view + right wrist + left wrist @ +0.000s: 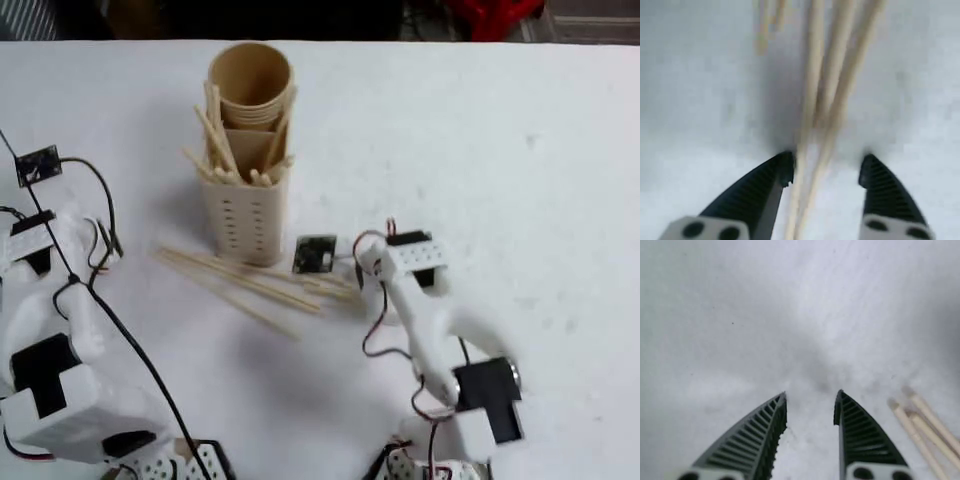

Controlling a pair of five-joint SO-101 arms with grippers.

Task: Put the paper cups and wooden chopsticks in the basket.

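Note:
A cream perforated basket (247, 222) stands upright at the table's middle, holding stacked paper cups (250, 85) and several wooden chopsticks (215, 140). More loose chopsticks (245, 280) lie flat on the table in front of the basket. My right gripper (826, 167) is open and low over the table, with several of these chopsticks (827, 100) running between its fingers. The right arm (425, 300) reaches in from the near right. My left gripper (810, 400) is open over bare table, with a few chopstick ends (922, 425) lying just beside one finger.
The white table (520, 150) has wide free room at the right and the far left. The left arm's body (50, 340) and its black cables (120, 320) take up the near left. A small black board (37, 165) sits at the left edge.

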